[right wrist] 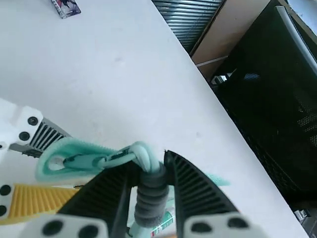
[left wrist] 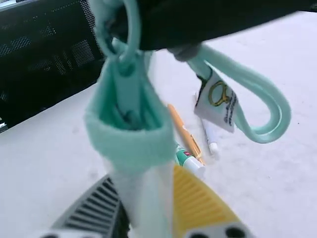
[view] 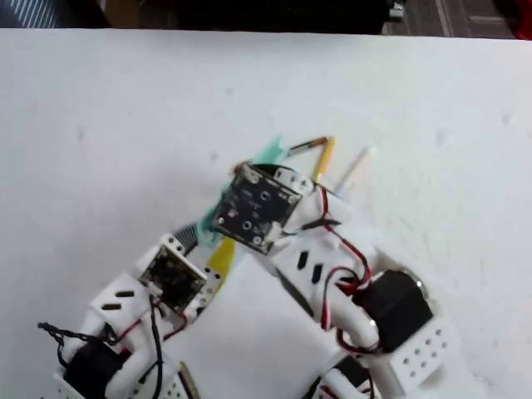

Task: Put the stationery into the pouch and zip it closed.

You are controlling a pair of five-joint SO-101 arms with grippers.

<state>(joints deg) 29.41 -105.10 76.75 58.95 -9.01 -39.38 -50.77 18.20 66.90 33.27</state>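
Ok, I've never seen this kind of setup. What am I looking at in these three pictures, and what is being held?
Two small robot arms sit side by side at a white table. One picture looks down from above; the other two come from a camera on each arm's wrist. The left gripper is closed on one end of a mint-green pouch, and the right gripper is closed on the pouch's cord. An orange pen and a white pen lie on the table beyond, not yet in the pouch.

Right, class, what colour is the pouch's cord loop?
The cord loop is mint green, like the pouch; clearest in left wrist view.
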